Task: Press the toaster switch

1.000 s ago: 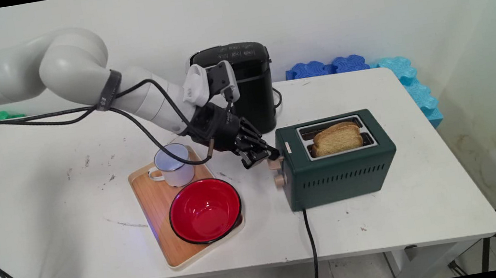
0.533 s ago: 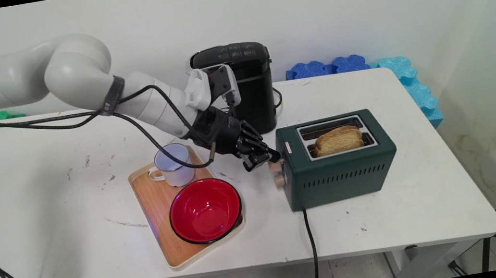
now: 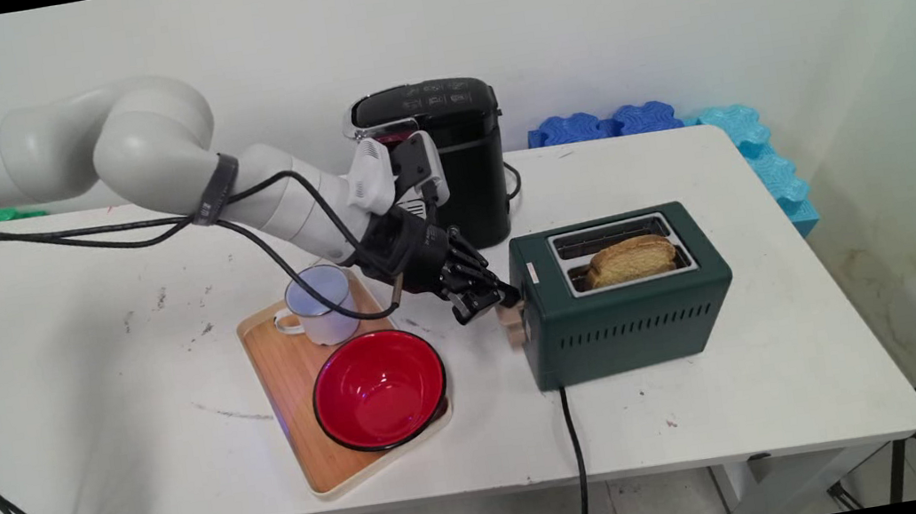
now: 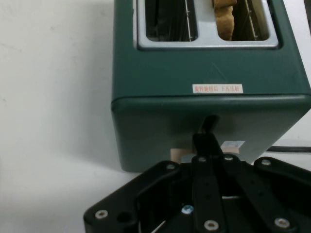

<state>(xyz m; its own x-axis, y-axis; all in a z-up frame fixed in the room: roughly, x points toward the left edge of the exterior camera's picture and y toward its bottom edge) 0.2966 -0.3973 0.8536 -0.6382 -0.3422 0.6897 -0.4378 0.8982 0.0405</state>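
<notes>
Pincer (image 3: 501, 298) with fingers pressed together, holding nothing, tips on the lever (image 3: 509, 314) at the toaster's (image 3: 626, 305) left end face. Toast (image 3: 631, 258) sits low in the near slot; far slot empty. Left of the toaster: tray (image 3: 283, 380) with red bowl (image 3: 379, 388) and mug (image 3: 320, 305). Black coffee machine behind the pincer. All on the white counter (image 3: 711, 401).

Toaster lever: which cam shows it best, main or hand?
Main view. The toaster lever shows as a tan knob on the green toaster's left end face, with the gripper right against it. In the hand view the gripper's linkage covers most of it; only a tan sliver shows below the toaster's end face.
</notes>
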